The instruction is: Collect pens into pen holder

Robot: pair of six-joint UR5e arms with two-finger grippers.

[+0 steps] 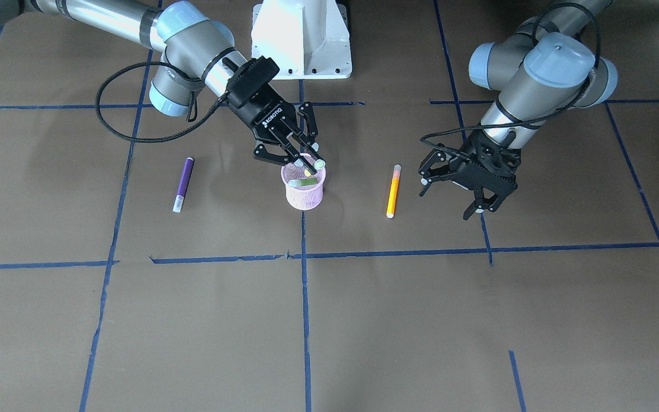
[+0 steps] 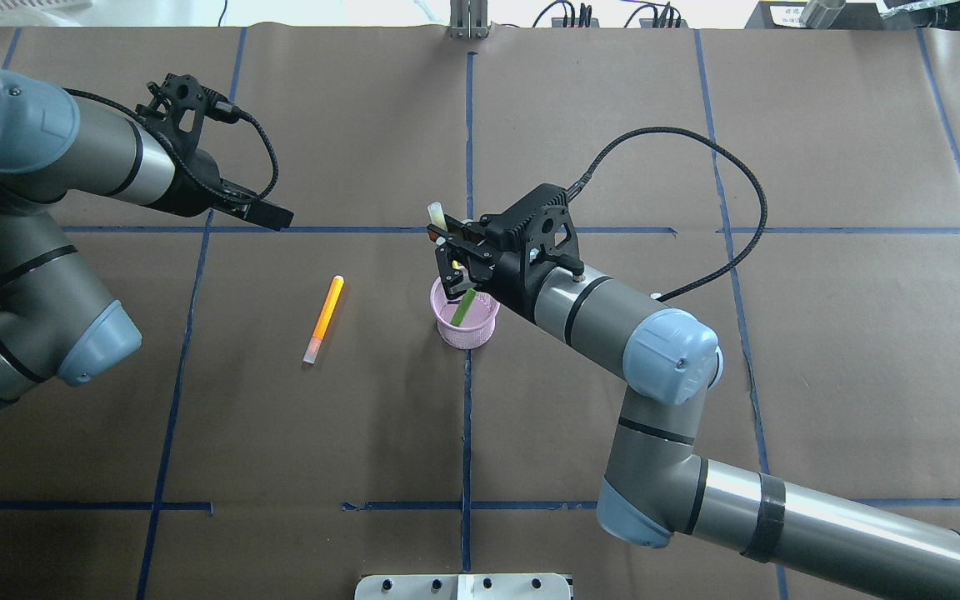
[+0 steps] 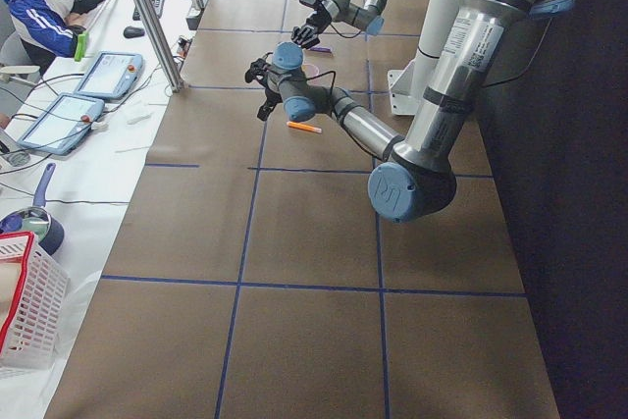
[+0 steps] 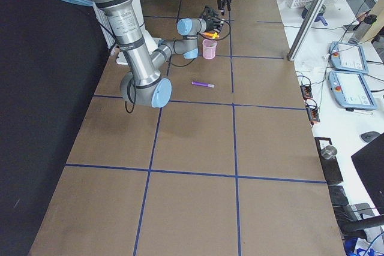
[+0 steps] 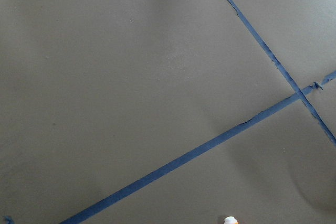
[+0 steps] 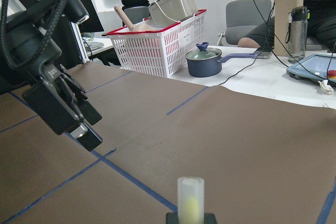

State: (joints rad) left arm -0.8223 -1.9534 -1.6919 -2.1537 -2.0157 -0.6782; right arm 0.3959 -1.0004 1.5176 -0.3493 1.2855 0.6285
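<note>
While the right gripper [image 1: 311,163] is clamped on the light green pen [image 2: 464,308], that pen leans at a tilt, its lower end inside the pink pen holder [image 1: 305,199] and its pale upper end poking out past the fingers. The holder stands upright on the brown table [image 1: 329,320], on a blue tape line [image 1: 305,297]. The left gripper [image 1: 451,195] hovers over the table with its fingers spread and nothing between them. The orange pen [image 1: 393,190] lies flat near it, between gripper and holder. On the holder's other side the purple pen [image 1: 183,184] lies flat, well apart from the cup, with its white tip pointing away from the robot
</note>
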